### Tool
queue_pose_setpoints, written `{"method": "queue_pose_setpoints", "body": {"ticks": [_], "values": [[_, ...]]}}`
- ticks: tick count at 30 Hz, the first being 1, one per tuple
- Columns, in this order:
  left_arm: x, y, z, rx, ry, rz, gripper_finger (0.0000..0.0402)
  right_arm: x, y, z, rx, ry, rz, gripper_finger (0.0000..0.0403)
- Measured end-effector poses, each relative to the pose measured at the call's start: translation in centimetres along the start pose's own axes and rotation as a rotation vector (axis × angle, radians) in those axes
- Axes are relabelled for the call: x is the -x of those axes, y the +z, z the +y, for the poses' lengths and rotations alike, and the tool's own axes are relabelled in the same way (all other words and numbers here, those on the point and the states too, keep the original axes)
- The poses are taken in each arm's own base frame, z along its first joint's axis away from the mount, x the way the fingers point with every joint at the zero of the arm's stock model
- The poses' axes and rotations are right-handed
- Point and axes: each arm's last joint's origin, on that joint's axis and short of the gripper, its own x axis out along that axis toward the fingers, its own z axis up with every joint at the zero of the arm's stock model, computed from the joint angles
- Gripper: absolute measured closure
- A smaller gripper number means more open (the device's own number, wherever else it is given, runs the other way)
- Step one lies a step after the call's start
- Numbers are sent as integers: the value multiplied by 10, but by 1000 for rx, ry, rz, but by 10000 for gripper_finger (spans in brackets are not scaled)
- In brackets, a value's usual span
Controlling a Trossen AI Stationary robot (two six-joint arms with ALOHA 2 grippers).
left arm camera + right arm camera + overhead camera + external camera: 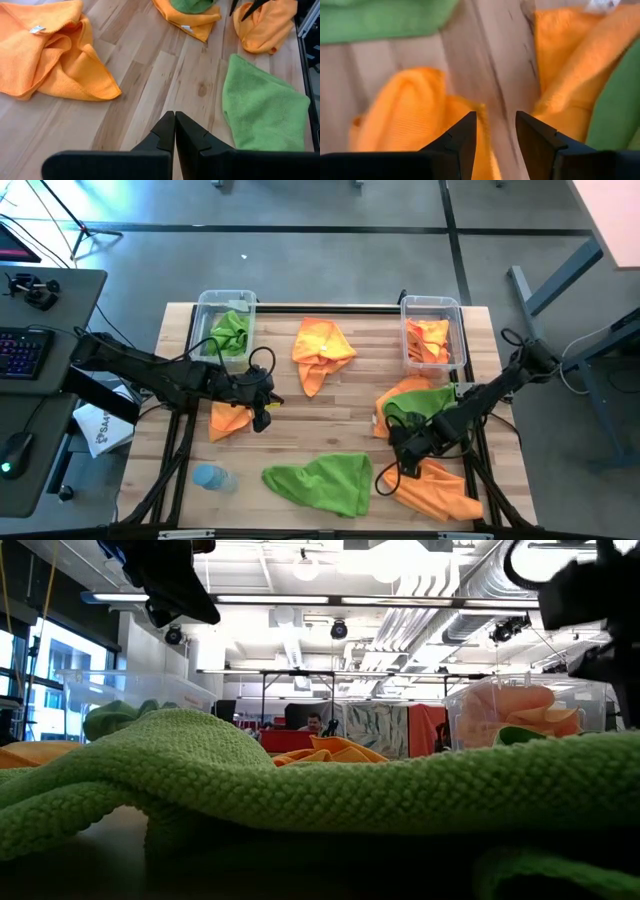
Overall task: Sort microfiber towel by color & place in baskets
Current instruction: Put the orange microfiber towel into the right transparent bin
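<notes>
Jaws: right gripper [495, 132] open, empty, over orange towel [435, 490]; left gripper [174, 131] shut, empty; cloth soft, floppy, so pinch a raised fold.

High view. Two baskets stand at the table's [330, 395] upper edge: the left basket [204, 308] holds one towel [232, 332], the right basket [458, 315] another [428, 340]. A loose towel [322, 352] lies between them. A stacked pair [418, 400] sits right of centre; single towels lie lower centre [325, 482], lower right [440, 488] and centre left [228, 420]. A bottle [211, 478] lies lower left.
</notes>
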Motion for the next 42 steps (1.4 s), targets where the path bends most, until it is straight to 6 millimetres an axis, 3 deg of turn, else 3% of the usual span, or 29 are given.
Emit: {"method": "queue_pose_setpoints", "body": {"ticks": [8,11,15,21,27,42], "values": [[0,0,0,0,0,0,401,-17,-10,-3,21,124,42,278],[0,0,0,0,0,0,401,-18,-10,-3,20,134,40,313],[0,0,0,-1,0,0,401,-15,-6,1,-11,171,30,389],[0,0,1,-1,14,-6,401,-1,4,10,-9,194,-13,398],[0,0,1,-2,24,-12,401,41,20,15,24,108,-143,401],[0,0,1,9,21,-11,401,197,56,19,208,-215,-592,402]]}}
